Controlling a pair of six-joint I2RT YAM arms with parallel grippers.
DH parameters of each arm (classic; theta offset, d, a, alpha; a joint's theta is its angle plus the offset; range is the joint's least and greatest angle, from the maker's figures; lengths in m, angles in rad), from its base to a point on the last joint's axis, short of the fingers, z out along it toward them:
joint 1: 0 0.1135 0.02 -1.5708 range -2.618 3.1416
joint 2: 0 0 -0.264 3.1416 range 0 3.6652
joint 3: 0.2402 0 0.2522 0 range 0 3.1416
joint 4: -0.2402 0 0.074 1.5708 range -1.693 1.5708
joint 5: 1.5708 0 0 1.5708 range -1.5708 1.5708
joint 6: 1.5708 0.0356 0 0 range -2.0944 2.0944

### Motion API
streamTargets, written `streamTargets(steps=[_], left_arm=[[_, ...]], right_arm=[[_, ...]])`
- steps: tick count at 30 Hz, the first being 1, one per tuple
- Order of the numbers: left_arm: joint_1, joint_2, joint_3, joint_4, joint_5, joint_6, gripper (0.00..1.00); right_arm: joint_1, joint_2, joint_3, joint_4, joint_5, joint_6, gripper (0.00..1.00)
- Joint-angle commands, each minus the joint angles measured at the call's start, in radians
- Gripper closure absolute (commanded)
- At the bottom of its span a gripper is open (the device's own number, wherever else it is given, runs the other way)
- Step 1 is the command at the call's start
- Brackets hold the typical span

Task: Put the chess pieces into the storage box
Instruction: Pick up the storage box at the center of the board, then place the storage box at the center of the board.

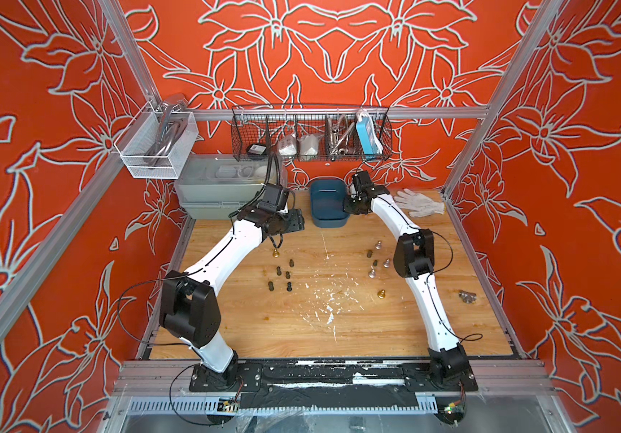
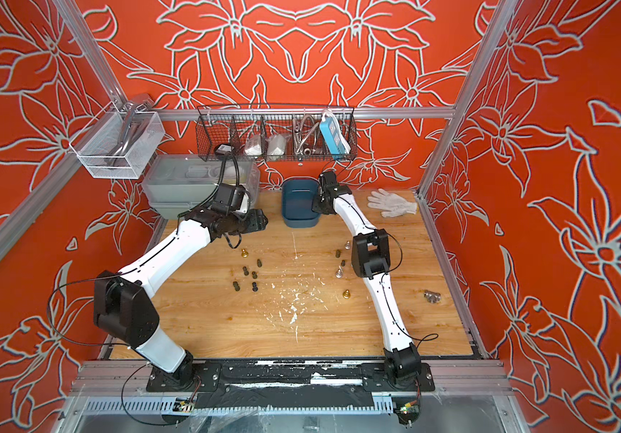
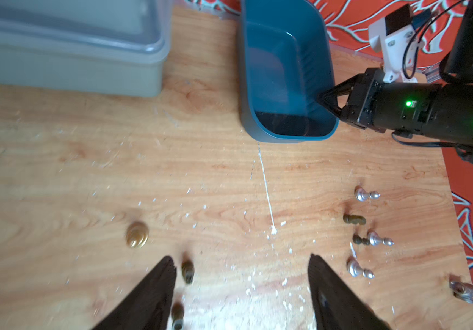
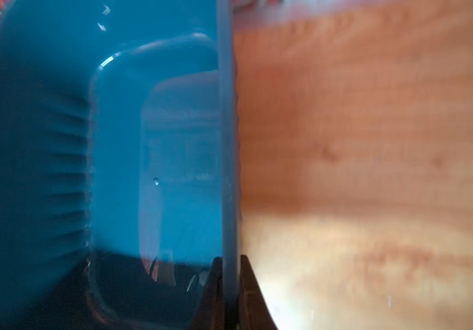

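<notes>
While both arms reach to the far end of the wooden counter (image 1: pixel 338 330), it's the right arm (image 1: pixel 395 221) doing the business. It is stretched forward, with the wrist turned inward toward the storage box (image 1: pixel 327 204).

The box sits at the back of the counter, between the two wrists, its long axis running from the robot toward the rear wall. I can't make out anything inside it.

In the right wrist view, the right jaws are pinched tight on the box's side wall (image 4: pixel 228 171). One is inside and one outside, near the corner closest to the robot. That's a firm grip on the wall facing the right arm.

The left arm (image 1: pixel 226 243) is held up high, just beside the box. The left jaws are spread wide with nothing between them.

Now the chess pieces, all out on the counter, well apart from the box and nearer the robot. The black pieces (image 1: pixel 282 273) cluster under the left arm's reach, with a gold piece (image 1: pixel 275 253) beside them. The silver pieces (image 1: pixel 376 262) lie by the right elbow.

My read is that the box comes toward the pieces, pulled along its long axis.
</notes>
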Motion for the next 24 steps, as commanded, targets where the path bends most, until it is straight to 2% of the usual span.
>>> streamTargets(steps=[1,6,9,13,16,20,24], left_arm=[[-0.003,-0.142,-0.091,-0.022,-0.04,-0.058,0.28],[-0.003,-0.338,-0.269,-0.099,-0.034,-0.051,0.28],[-0.002,-0.466,-0.383,-0.136,-0.018,-0.021,0.28],[-0.001,-0.638,-0.506,-0.193,-0.035,0.013,0.29],[0.0,-0.712,-0.574,-0.192,-0.044,0.039,0.29],[0.0,-0.755,-0.609,-0.175,-0.047,0.048,0.29],[0.001,-0.765,-0.605,-0.162,-0.069,0.05,0.29]], right_arm=[[0.041,-0.181,-0.176,-0.052,0.003,0.088,1.0],[0.096,-0.542,-0.719,0.193,0.034,0.176,1.0],[0.138,-0.717,-0.943,0.261,0.068,0.203,1.0],[0.219,-0.899,-1.156,0.272,0.161,0.236,1.0],[0.279,-1.013,-1.288,0.289,0.212,0.25,1.0],[0.354,-1.123,-1.422,0.314,0.287,0.253,1.0],[0.369,-1.142,-1.493,0.358,0.283,0.294,1.0]])
